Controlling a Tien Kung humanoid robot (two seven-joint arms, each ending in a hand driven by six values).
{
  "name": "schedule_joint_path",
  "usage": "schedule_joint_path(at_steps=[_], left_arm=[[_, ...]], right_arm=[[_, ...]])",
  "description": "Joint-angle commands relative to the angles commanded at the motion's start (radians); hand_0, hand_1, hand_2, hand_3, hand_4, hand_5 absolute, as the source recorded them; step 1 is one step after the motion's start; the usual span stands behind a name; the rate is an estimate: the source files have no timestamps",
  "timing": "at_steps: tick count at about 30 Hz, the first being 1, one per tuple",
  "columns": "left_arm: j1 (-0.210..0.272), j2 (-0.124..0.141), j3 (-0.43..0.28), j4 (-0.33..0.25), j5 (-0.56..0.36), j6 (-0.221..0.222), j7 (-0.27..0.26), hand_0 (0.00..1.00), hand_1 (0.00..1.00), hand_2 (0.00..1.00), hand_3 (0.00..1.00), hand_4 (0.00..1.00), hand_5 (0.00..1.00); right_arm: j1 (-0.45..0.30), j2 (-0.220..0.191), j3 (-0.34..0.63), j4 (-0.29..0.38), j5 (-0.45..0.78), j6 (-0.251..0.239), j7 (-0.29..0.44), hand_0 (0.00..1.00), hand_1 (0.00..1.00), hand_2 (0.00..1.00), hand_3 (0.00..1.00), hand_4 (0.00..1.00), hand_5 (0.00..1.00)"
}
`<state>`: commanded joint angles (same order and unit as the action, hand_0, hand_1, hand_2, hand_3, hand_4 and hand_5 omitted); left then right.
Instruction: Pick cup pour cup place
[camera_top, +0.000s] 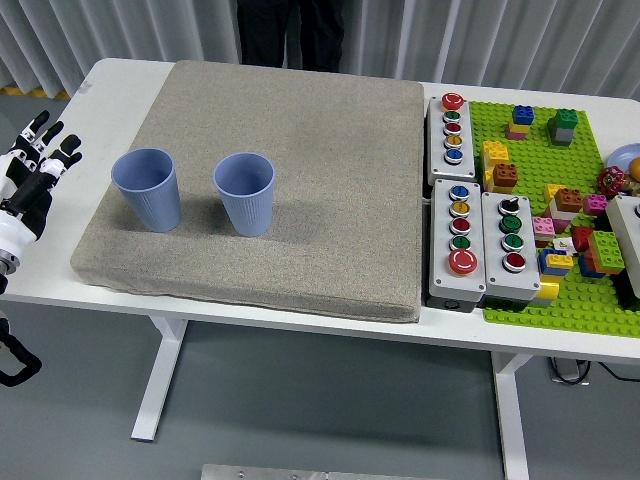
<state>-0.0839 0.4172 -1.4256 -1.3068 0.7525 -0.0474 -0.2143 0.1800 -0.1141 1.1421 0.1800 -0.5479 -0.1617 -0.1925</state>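
Two light blue ribbed cups stand upright on a grey fabric mat (300, 130). The left cup (148, 189) is near the mat's left edge, and the right cup (244, 193) stands about a cup's width beside it. My left hand (38, 158) hovers over the table's left edge with its fingers spread and holding nothing. It sits a short way left of the left cup and does not touch it. My right hand is out of view.
Grey button boxes (478, 240) with coloured buttons lie right of the mat. A green baseplate (560, 310) with several toy bricks fills the right side. A person in dark clothes (285, 30) stands at the far edge.
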Motion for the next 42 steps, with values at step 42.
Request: schedule_joint_path(at_steps=[42], left_arm=[[0.027,-0.021,0.064,0.072,0.15,-0.081,0.033,0.939,0.943,0.998,0.998,0.892,0.152]], right_arm=[[-0.011,0.01,0.009,0.0,-0.024,0.002,-0.01,0.719,0.683,0.727,0.694,0.311,0.322]])
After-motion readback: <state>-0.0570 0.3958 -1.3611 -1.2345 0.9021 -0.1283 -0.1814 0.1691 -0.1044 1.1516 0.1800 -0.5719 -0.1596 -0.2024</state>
